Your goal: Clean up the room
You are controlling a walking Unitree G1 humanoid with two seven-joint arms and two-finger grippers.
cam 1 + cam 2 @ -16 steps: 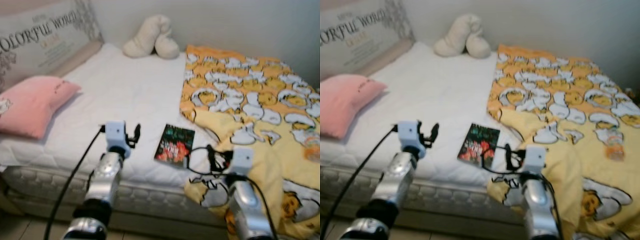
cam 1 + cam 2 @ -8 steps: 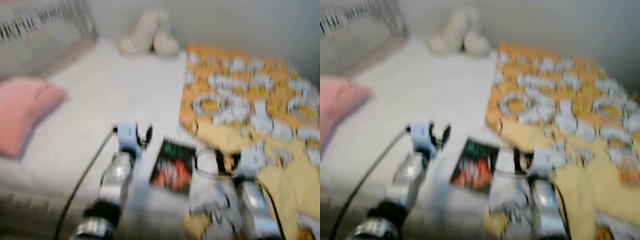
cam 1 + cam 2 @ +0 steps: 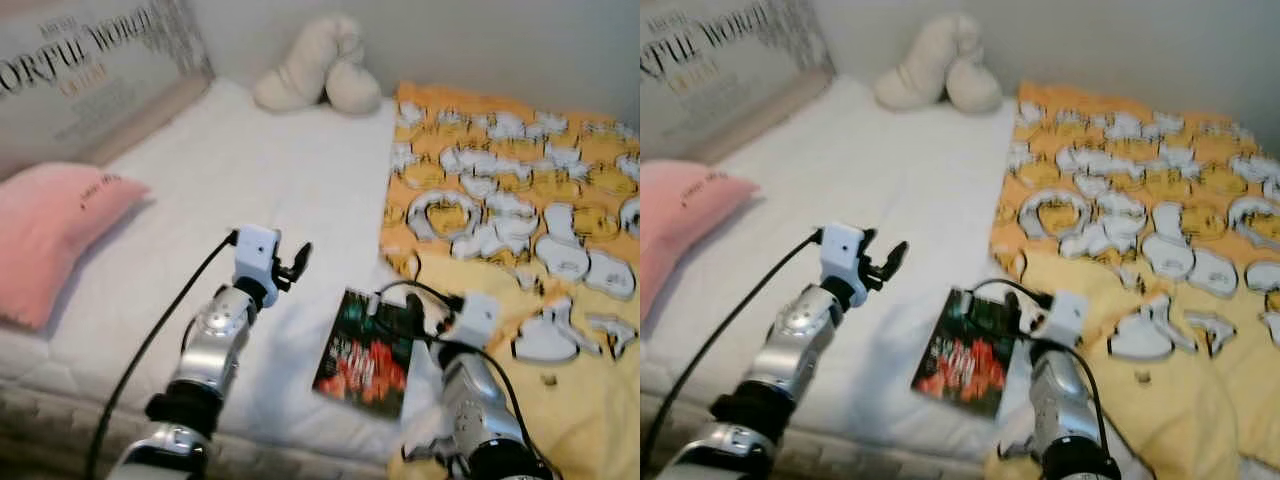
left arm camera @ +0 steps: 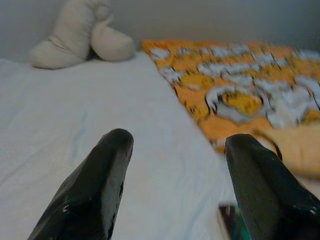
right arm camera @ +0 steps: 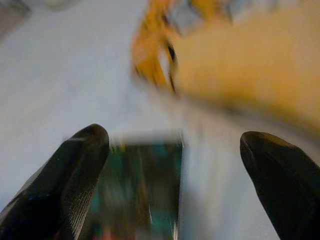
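Pink pillow point(image 3: 60, 230) left of book point(image 3: 365, 352), off both wrist views.

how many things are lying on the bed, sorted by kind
pillows: 2 (pink pillow, printed pillow)
plush toy: 1
book: 1
blanket: 1
total: 5

printed cushion point(image 3: 90, 75), beyond the left gripper point(image 3: 293, 265): "...orful world"; smaller line beneath illegible. book point(image 3: 365, 352) cover text unreadable.
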